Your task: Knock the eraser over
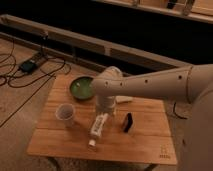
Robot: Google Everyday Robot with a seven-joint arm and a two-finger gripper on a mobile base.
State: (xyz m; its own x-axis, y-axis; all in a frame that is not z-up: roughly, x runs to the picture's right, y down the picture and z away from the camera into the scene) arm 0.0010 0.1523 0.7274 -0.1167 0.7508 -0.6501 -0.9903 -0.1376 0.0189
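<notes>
The eraser (128, 122), a small thin black slab, stands on the wooden table (145, 142) right of centre. My arm reaches in from the right, bends above the table and drops toward it. The gripper (104, 111) is at the arm's lower end, just above the top of the long white bar (98, 126) and a short way left of the eraser, not touching it. The arm hides part of the pale cream block (125, 99) behind it. The red marker is hidden.
A green bowl (81, 87) sits at the table's back left. A clear cup (65, 114) stands at the left, next to the white bar. Cables and a small box (29, 65) lie on the floor to the left. A dark wall runs behind.
</notes>
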